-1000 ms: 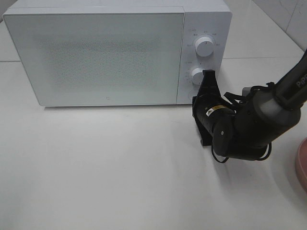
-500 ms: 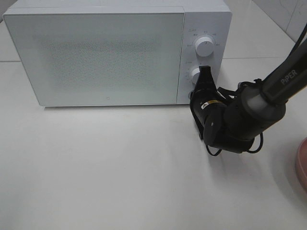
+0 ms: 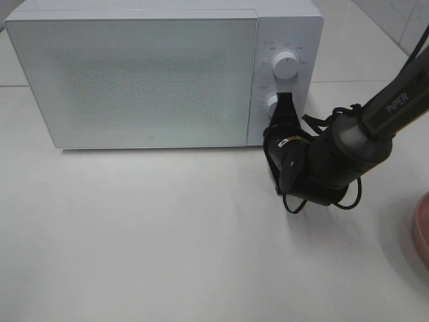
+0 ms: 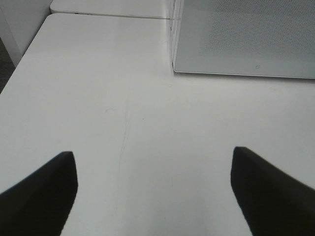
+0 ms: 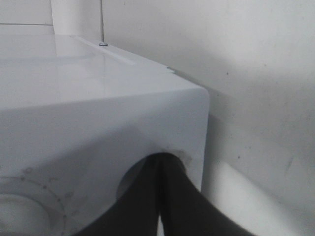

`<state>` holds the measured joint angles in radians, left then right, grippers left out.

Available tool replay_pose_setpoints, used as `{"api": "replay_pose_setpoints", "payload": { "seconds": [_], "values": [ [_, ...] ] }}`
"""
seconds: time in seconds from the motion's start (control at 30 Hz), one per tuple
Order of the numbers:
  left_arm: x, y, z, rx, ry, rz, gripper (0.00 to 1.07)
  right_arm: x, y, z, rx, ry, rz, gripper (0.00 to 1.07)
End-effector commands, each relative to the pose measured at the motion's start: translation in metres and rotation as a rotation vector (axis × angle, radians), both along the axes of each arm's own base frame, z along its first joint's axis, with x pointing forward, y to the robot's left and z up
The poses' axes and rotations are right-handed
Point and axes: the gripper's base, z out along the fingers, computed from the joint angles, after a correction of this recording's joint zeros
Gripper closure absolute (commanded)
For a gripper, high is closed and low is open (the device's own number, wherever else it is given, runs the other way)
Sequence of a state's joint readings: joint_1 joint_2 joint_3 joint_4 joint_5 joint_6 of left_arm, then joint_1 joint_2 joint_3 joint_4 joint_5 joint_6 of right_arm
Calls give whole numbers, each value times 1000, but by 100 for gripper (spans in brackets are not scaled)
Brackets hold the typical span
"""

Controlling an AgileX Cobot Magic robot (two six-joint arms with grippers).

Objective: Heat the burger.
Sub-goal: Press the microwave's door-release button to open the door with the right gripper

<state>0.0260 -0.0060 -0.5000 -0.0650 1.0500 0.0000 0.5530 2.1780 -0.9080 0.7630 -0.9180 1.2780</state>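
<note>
The burger is out of view. The white microwave stands at the back of the table with its door closed. My right gripper is shut, and its tips rest against the lower knob on the control panel, below the upper knob. In the right wrist view the closed fingers meet at the round knob near the microwave's corner. My left gripper hangs open over bare table near the microwave's left front corner, with nothing between its fingers.
The rim of a pink plate shows at the right edge of the table. White table stretches in front of the microwave. Tiled wall lies behind and to the right.
My right arm has pushed in closer to the microwave, bringing the shut fingertips up against the lower knob. The door stays closed.
</note>
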Motion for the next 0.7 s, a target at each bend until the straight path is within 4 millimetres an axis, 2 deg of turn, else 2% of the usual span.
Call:
{"api": "replay_pose_setpoints", "payload": {
  "seconds": [0.03, 0.43, 0.7],
  "values": [
    [-3, -1, 1, -7, -37, -9, 29, 23, -1, 21, -9, -166, -16, 107],
    [-3, -1, 1, -7, -37, -9, 29, 26, 0, 24, -11, -196, -28, 107],
    [-3, -1, 1, -7, -37, -9, 29, 9, -7, 23, -15, -116, -11, 107]
  ]
}}
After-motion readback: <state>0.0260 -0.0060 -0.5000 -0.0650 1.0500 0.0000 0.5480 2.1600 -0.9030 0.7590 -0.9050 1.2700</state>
